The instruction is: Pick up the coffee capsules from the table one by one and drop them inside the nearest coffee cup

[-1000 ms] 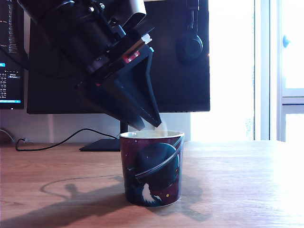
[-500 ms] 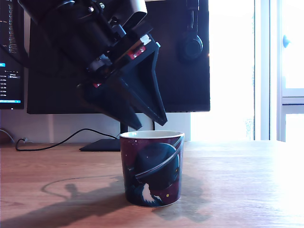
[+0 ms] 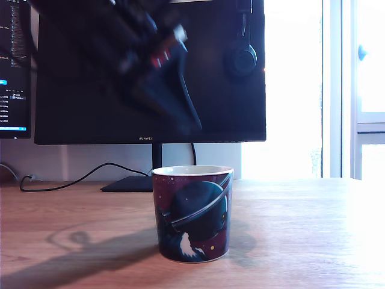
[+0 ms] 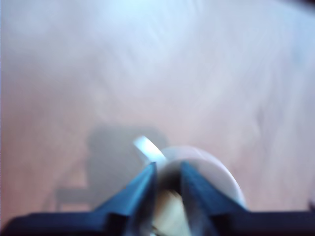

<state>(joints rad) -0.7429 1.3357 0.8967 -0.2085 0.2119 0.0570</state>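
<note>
1. Exterior view: the space-print coffee cup (image 3: 192,214) stands upright on the wood-grain worktop (image 3: 301,235), mouth up to receive pods. The pincer (image 3: 187,125) hangs blurred well above its rim, in front of a dark monitor (image 3: 240,102); at this blur I cannot tell how its fingers stand. No coffee capsule shows on the worktop here.

2. Wrist view: the pincer (image 4: 167,179) looks down at a slant over the cup's white mouth (image 4: 221,169), fingers (image 4: 142,189) slightly spread with nothing between them. A pale cream shape (image 4: 170,216) below them, inside the cup, is likely a capsule; blur leaves that unsure.
</note>
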